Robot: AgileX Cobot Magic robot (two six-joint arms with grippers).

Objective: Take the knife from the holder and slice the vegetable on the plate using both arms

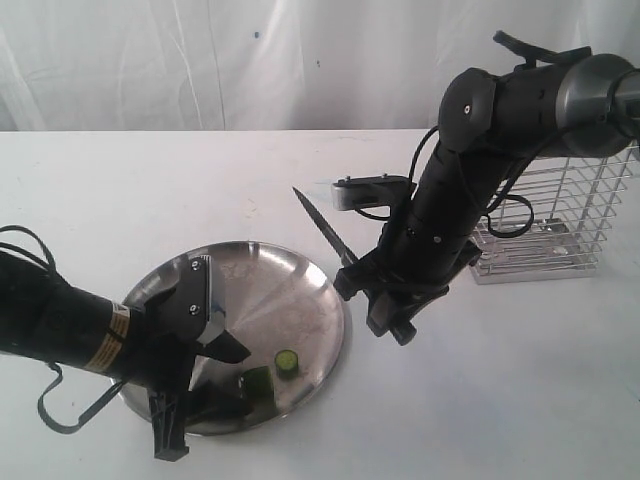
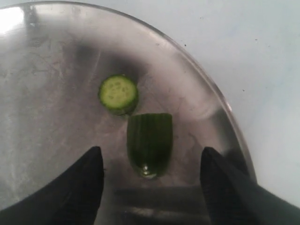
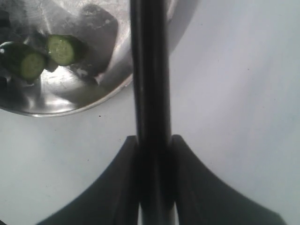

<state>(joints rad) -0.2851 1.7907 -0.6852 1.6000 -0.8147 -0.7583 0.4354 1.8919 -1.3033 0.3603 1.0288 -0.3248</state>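
Vegetable (image 2: 150, 145) lay on its side near 5 o'clock on the plate (image 2: 47, 122), cut face toward a loose disc (image 2: 118, 93) just beside it at about 4 o'clock, so slicing looked begun, not finished. Left gripper (image 2: 151, 157), reaching in from 8 o'clock, straddled the chunk with jaws spread wide, neither finger touching it; likely placed to pinch and steady it for the blade. Knife (image 1: 325, 232) was out of the holder (image 1: 560, 220) and clamped by its handle in the right gripper (image 3: 153, 140), off the rim toward 1 o'clock, tip aimed at roughly 10 o'clock. Probably parked there until the chunk is pinned. Holder stood well apart on the table (image 1: 150, 190), toward 2 o'clock.
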